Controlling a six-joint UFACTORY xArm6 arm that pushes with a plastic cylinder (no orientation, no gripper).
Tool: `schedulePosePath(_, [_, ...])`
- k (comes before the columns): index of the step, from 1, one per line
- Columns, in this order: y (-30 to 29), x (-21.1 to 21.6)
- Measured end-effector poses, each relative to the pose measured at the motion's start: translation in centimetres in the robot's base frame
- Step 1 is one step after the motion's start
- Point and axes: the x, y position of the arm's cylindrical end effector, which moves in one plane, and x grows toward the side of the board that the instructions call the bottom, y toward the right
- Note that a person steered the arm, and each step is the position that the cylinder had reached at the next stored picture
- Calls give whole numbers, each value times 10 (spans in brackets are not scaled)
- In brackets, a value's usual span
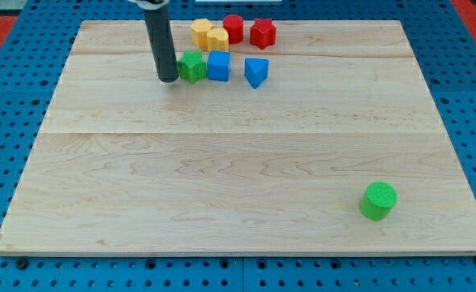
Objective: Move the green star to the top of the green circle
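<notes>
Tip (168, 79) sat at the view's left side of the green star (192, 66), touching or nearly touching it; this arm ended in a bare rod, so no jaws existed to stand apart or together.

Green star lay near the top of the wooden board (221, 186), left end of a short row: blue cube (218, 66) touched its right side, and a blue block of triangular shape (255, 72) stood a little apart further right. Behind that row sat two yellow blocks, one (201, 32) at the left and the other (217, 39) just beside it, shapes unclear, then a red cylinder (233, 28) and a red star (263, 33). Green circle (378, 200) stood alone near the board's lower right corner, well apart from the star and from the tip. Blue pegboard (10, 49) surrounded the board.
</notes>
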Motion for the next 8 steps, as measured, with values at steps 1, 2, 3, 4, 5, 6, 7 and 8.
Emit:
schedulePosePath(1, [-35,-33])
schedulePosePath(2, [0,-72])
schedulePosePath(3, [20,-70])
schedulePosePath(4, [46,-33])
schedulePosePath(5, [46,-30])
schedulePosePath(6, [42,-28])
schedulePosePath(7, [9,-17])
schedulePosePath(8, [37,32])
